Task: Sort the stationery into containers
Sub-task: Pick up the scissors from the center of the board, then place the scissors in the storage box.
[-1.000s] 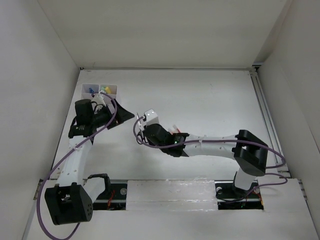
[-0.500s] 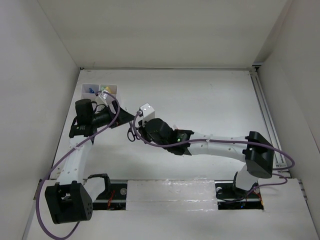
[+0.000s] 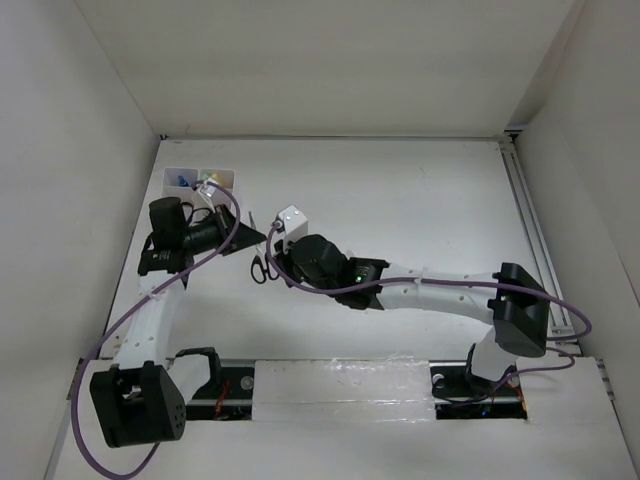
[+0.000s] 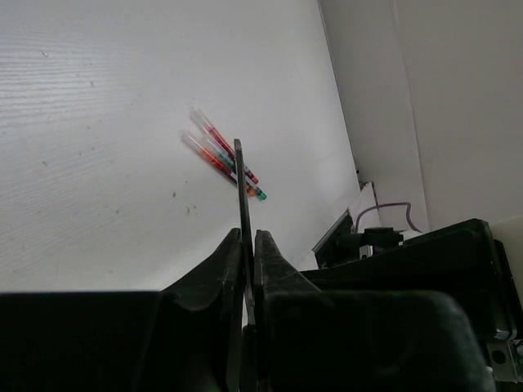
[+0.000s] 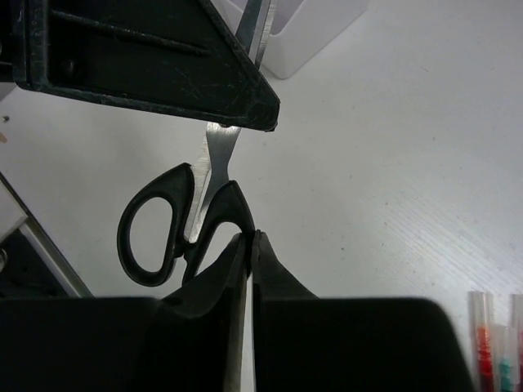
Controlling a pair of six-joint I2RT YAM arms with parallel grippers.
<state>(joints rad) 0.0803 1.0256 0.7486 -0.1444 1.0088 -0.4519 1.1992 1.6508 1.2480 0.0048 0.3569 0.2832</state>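
Black-handled scissors (image 3: 258, 268) hang between both arms just right of the white organizer box (image 3: 200, 180). My left gripper (image 3: 243, 238) is shut on the blade; in the left wrist view the thin blade (image 4: 242, 184) sticks up from between its fingers (image 4: 229, 253). My right gripper (image 5: 249, 237) has its tips closed about the edge of the scissors' handle loop (image 5: 155, 224), with only a slim gap showing lower down. Red and green pens (image 4: 225, 159) lie on the table beyond the blade and show again as pens (image 5: 490, 335) in the right wrist view.
The box holds small blue, green and yellow items in its back compartments (image 3: 205, 178). A white corner of the box (image 5: 315, 28) sits past the left gripper's dark body (image 5: 139, 57). White walls close in on the left, back and right.
My right arm carried the scissors left to the left gripper. The left gripper went from open to shut on the blade. The right jaws have eased slightly.
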